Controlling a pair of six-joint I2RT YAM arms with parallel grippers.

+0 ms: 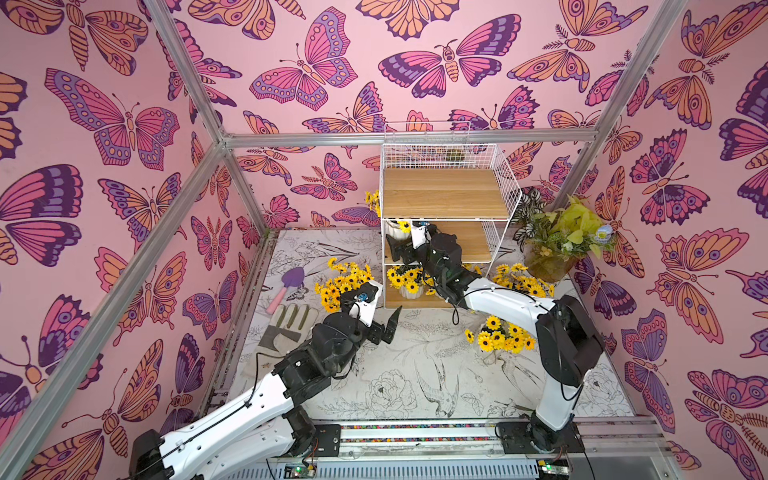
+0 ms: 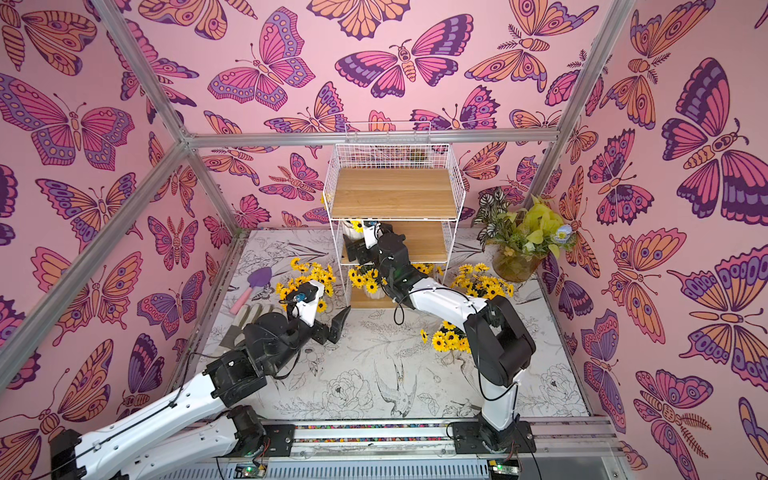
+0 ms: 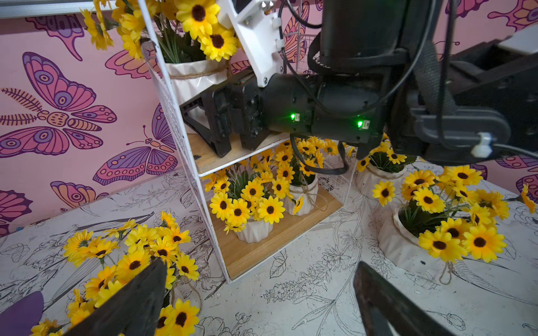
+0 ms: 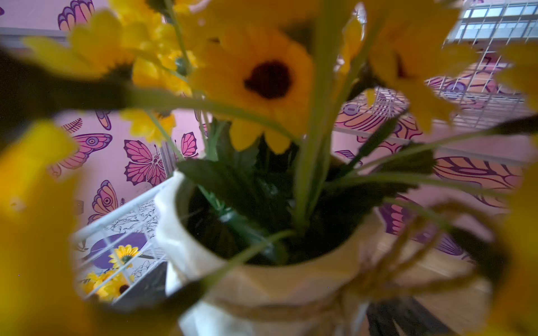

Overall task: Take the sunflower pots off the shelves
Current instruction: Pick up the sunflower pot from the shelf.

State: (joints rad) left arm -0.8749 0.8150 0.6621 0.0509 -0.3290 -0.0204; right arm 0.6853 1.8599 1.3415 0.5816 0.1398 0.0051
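One pot [image 3: 195, 77] stands upright, flowers up, at the left end of the middle board of the shelves [image 1: 444, 193]. The right pincer [image 1: 392, 243] is at this pot; whether it grips, I cannot tell. Two bottom pots [image 3: 253, 231] stand on the lowest board. Three loose pots [image 1: 503, 336] are on the counter [image 1: 395, 374], which has black flower and bird drawings. The left pincer [image 1: 394, 325] hangs open above it. Pink butterfly walls [image 1: 332, 83] close the room.

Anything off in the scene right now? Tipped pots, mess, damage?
The sunflower pot nearest the front of the table seems to lean in the left wrist view, mouth angled sideways, its twine trailing loose. Lens tilt could exaggerate it. No spills visible.
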